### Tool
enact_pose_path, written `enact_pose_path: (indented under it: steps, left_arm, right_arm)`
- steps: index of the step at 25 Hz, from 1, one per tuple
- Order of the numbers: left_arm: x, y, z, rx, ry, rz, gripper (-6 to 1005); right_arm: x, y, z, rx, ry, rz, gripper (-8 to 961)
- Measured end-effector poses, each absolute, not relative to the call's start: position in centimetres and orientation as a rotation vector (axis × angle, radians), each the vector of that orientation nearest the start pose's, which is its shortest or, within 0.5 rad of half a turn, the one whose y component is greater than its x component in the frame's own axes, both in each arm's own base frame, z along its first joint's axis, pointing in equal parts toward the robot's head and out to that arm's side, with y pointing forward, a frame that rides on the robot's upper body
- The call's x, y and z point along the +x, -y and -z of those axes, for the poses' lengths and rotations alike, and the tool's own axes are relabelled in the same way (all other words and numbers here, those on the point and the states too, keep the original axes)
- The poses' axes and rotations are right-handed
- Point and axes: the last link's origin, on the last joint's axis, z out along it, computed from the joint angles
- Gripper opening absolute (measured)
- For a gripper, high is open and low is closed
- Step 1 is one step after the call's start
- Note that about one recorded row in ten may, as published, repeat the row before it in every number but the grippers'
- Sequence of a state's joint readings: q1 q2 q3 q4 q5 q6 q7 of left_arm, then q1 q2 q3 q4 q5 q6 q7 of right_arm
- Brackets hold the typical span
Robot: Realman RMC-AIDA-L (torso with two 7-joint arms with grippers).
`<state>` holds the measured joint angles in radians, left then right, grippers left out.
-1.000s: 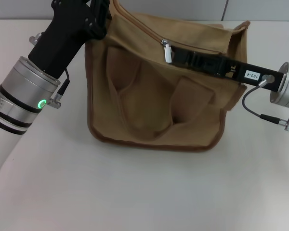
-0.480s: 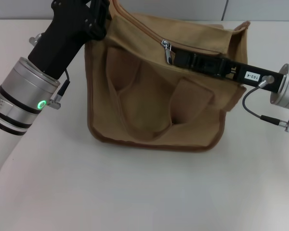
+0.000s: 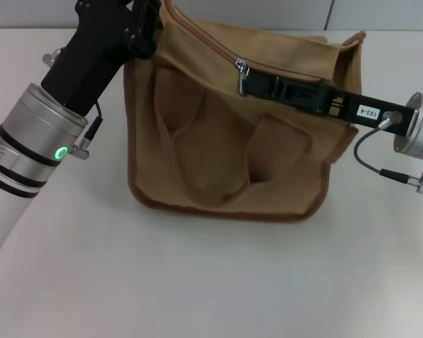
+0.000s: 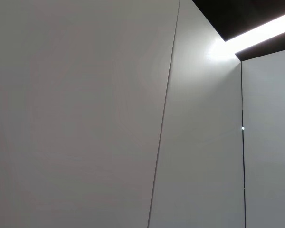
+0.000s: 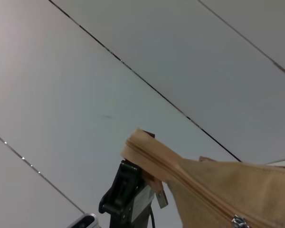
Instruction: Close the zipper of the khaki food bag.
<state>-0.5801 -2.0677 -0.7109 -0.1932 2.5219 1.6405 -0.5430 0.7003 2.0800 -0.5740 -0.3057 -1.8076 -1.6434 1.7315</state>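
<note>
The khaki food bag [image 3: 218, 155] lies on the white table, its zippered top facing the far side. The zipper [image 3: 204, 39] runs along the top panel. Its silver pull tab [image 3: 242, 73] sits near the middle of the line. My right gripper [image 3: 252, 83] reaches in from the right and is shut on the pull tab. My left gripper [image 3: 146, 24] is shut on the bag's far left corner. The right wrist view shows the zipper [image 5: 180, 178], the pull tab [image 5: 237, 221] and the left gripper [image 5: 126, 190] pinching the bag's end. The left wrist view shows only wall panels and a bright ceiling light.
The white table [image 3: 197, 282] spreads in front of the bag. Two soft loop handles [image 3: 180, 113] lie flat on the bag's near side. A black cable [image 3: 381, 169] hangs from my right wrist. A grey wall stands behind the table.
My right gripper and the pull tab have shifted slightly to the left along the zipper. The left arm and the bag's body have stayed where they were.
</note>
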Motion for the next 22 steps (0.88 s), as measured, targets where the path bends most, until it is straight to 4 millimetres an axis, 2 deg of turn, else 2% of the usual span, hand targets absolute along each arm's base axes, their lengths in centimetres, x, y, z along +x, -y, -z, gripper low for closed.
enact_pose_path:
  steps: [9,14,22]
  left_arm:
    - [-20.15,-32.8,1.9,-1.893,0.293,1.516,91]
    - [-20.03,-32.9,1.91,-1.894,0.289,1.516,92]
    - [-19.97,-33.0,1.89,-1.893,0.287,1.514,94]
  right_arm:
    - [19.82,-34.38,2.81,-2.596,-1.344,-1.346,455]
    - [20.11,-34.42,2.9,-2.581,-1.371,-1.329,557]
    - [19.54,-34.56,3.24,-2.65,-1.373,-1.256,558]
